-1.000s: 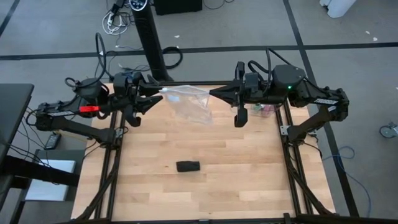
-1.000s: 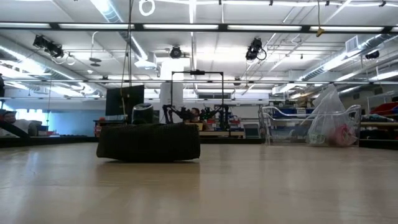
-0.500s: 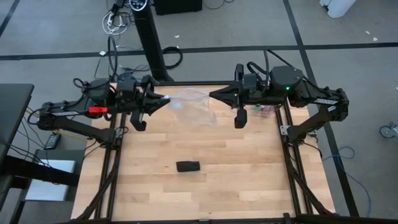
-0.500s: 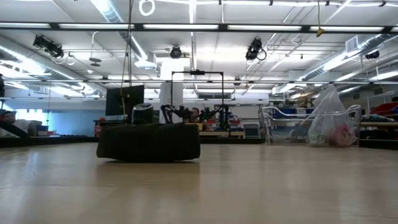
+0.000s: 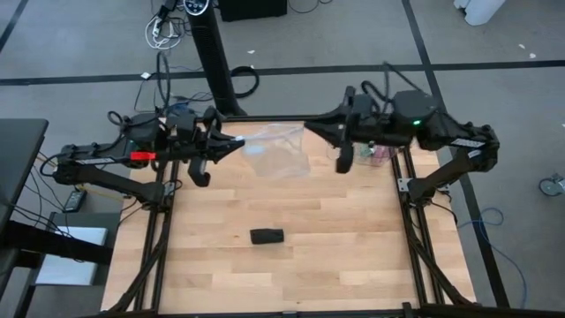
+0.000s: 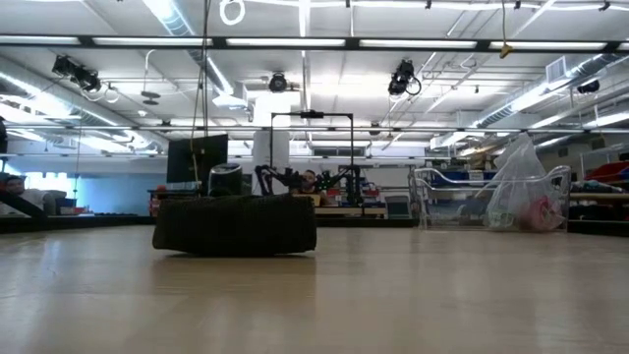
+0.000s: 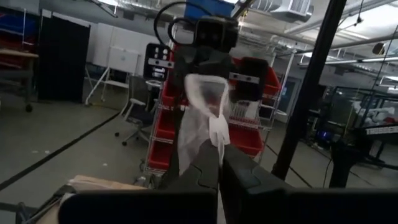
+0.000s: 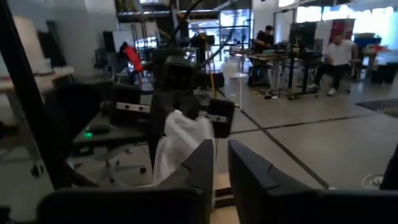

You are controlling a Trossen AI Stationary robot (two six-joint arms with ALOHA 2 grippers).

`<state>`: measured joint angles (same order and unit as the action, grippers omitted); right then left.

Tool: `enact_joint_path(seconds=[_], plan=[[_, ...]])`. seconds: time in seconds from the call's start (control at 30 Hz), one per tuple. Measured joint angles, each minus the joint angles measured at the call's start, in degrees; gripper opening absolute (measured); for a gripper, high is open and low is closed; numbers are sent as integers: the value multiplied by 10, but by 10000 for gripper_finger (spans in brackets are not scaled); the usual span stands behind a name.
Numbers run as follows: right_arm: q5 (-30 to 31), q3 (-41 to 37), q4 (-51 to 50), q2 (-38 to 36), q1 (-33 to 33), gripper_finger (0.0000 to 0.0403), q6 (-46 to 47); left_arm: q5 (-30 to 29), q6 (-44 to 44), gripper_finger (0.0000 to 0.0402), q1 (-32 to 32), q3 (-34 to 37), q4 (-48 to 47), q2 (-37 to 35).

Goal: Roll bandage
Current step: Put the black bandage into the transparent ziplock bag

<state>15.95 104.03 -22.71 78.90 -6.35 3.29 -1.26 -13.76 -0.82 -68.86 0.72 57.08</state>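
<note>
— Where's the bandage (image 5: 267, 236)?

— In the high view it sits a little below the middle of the frame, slightly left of centre, on the light wooden table (image 5: 353, 247).

— What state is it in?

— Rolled up: a small dark charcoal cylinder lying on its side, its long axis running left to right across the frame. No loose tail shows from above.

— And from the low view?

— There the bandage (image 6: 235, 225) fills the left-centre of the frame, a squat dark roll with a soft, fuzzy texture, resting flat on the wood. Its top edge looks slightly uneven.

— Is anything touching it?

— No, it lies alone.
</note>
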Motion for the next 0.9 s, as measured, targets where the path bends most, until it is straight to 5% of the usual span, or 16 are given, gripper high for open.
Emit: enact_joint_path(seconds=[0.23,0.4,0.9], plan=[[3,0,-72,-48,0,122,95,-3,2,4,0,0,-20,-27],[-60,1,-74,-33,-5,144,131,-8,2,3,0,0,-32,-29],[-75,0,-11,40,-12,86,143,-9,11,3,0,0,-39,-15]])
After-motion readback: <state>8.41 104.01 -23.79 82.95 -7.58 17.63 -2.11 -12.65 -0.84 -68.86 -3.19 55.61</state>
